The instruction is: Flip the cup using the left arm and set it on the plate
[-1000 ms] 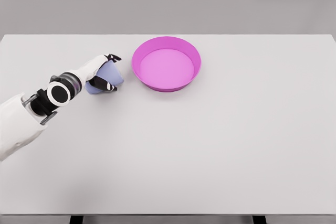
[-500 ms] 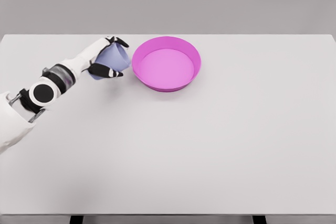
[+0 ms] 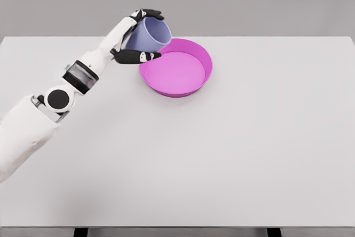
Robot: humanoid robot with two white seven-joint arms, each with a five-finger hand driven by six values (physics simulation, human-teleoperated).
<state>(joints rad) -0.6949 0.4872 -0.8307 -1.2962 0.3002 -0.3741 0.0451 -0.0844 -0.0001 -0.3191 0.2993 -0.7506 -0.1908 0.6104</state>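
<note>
My left hand [image 3: 145,34] is shut on a pale lilac cup [image 3: 150,33] and holds it in the air above the left rim of the plate. The cup is tilted, with its mouth turned up and to the right. A black-tipped thumb [image 3: 141,56] lies under the cup and the other fingers [image 3: 150,13] curl over its top edge. The plate [image 3: 176,67] is a magenta round dish with a raised rim, resting on the white table at the back centre. My right arm does not show.
The white table [image 3: 222,148] fills the view, its far edge just behind the plate and its front edge near the bottom. My left forearm [image 3: 83,76] stretches diagonally from the lower left across the table's left part.
The left hand has lifted the cup from the table, carried it up and right to the plate's left rim, and turned it so its mouth faces more upward.
</note>
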